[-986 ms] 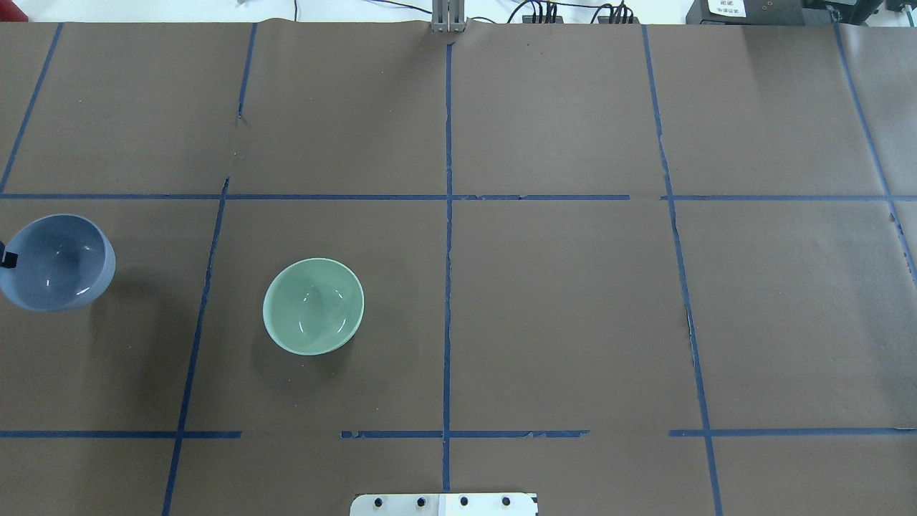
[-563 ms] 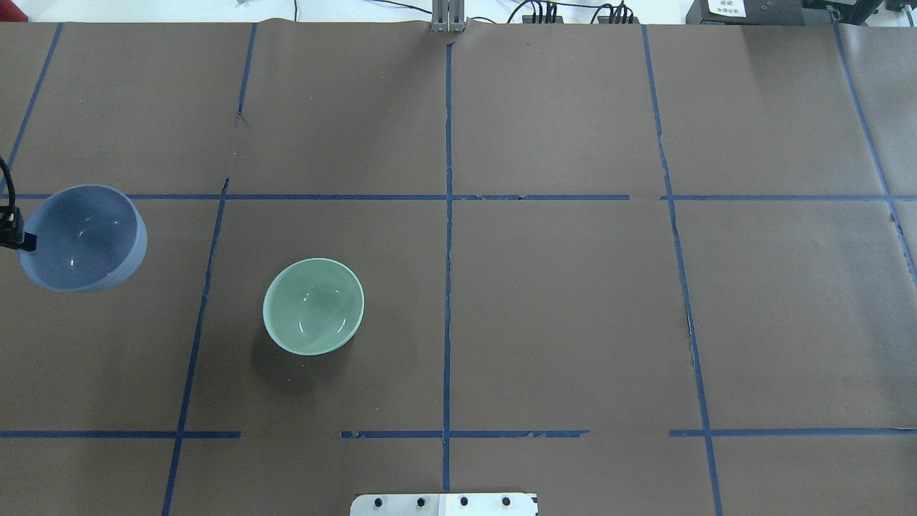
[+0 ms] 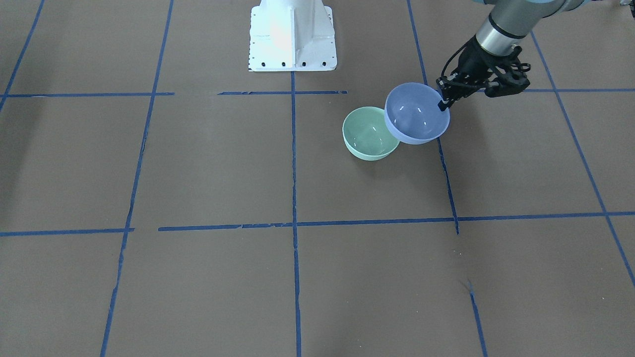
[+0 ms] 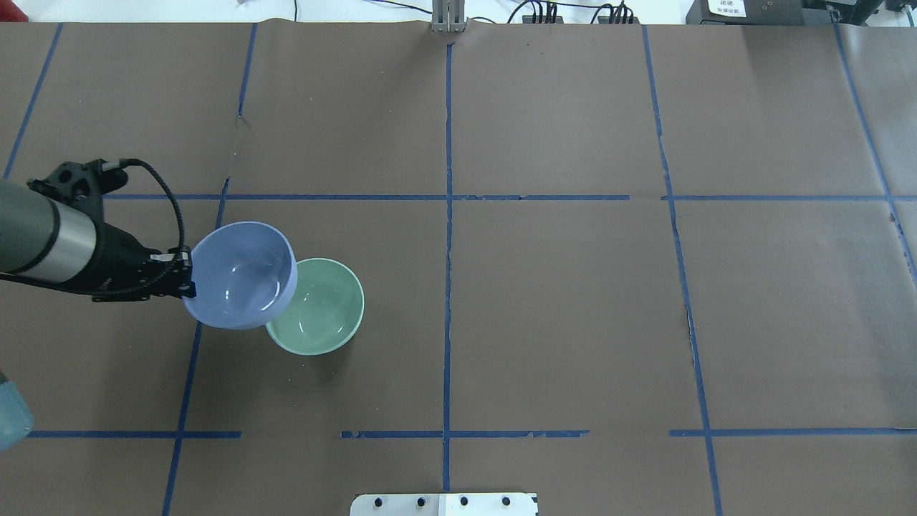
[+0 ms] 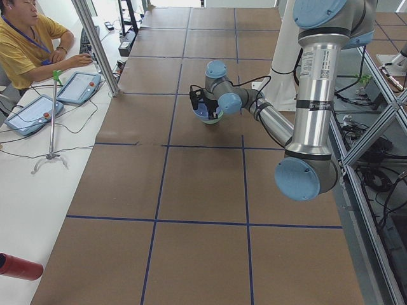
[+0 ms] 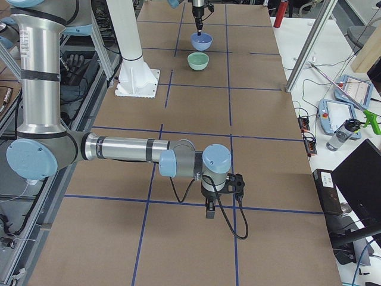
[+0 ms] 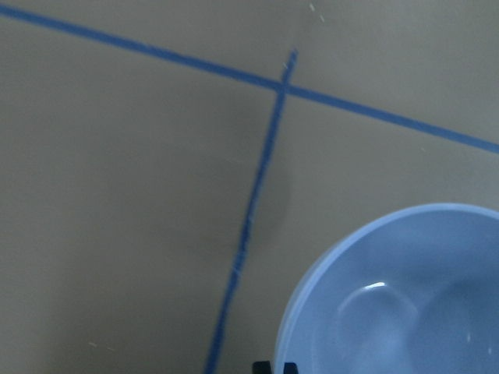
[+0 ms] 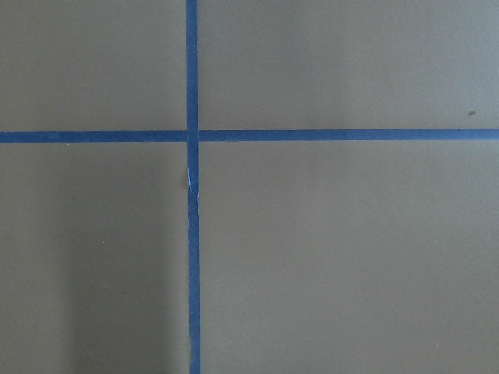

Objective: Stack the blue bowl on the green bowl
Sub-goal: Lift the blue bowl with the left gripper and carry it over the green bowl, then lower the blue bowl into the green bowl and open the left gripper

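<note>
Left gripper (image 4: 188,278) closed on blue bowl (image 4: 243,276) rim, over green bowl (image 4: 326,315)

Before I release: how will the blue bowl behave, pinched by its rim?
Glossy glaze suggests the blue bowl may slip in the rim pinch of the left gripper. It looks rigid, so could chip against the green bowl.

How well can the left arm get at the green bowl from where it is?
Probably yes: the left tool, gripping the blue bowl by its rim, holds it partly overlapping the green bowl in the overhead view, and nothing shows between them.
</note>
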Controlling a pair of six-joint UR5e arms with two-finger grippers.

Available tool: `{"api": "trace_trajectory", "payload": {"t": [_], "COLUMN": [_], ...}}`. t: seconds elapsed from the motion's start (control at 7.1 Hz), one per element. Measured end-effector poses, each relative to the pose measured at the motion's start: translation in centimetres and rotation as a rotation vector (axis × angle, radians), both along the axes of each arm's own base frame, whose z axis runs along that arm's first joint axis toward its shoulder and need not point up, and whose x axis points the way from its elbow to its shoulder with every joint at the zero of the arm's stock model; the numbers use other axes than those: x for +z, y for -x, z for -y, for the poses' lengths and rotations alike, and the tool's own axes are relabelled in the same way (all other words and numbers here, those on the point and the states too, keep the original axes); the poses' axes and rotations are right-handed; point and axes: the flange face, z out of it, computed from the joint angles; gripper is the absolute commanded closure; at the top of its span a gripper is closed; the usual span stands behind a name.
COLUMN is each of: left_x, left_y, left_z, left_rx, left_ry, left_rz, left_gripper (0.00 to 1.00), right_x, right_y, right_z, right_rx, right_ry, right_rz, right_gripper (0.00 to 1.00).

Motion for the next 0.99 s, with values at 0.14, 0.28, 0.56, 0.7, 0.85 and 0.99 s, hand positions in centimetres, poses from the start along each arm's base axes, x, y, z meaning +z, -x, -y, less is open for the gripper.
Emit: {"api": "trace_trajectory", "payload": {"t": [0.14,0.28,0.56,0.7,0.85,0.99], "left_x": [-1.4,-2.7,-3.4,-3.3,-3.1,-2.7], "left_y": [-2.4,-4.3,-7.7,-8.5,-8.8,-8.9], "left_z": [-0.1,0.3,0.5,0.6,0.5,0.4], "left_rx": [-0.007,-0.019,-0.039,-0.045,-0.044,-0.04], "left_ry": [0.024,0.044,0.07,0.073,0.072,0.073], "left_rz": [0.008,0.022,0.048,0.058,0.063,0.07], "left_gripper": [1.0,1.0,1.0,1.0,1.0,1.0], "right_x": [0.0,0.0,0.0,0.0,0.0,0.0], "right_y": [0.0,0.0,0.0,0.0,0.0,0.0], "right_z": [0.0,0.0,0.0,0.0,0.0,0.0], "right_rx": [0.0,0.0,0.0,0.0,0.0,0.0], "right_ry": [0.0,0.0,0.0,0.0,0.0,0.0], "right_rz": [0.0,0.0,0.0,0.0,0.0,-0.001], "right_gripper": [0.0,0.0,0.0,0.0,0.0,0.0]}}
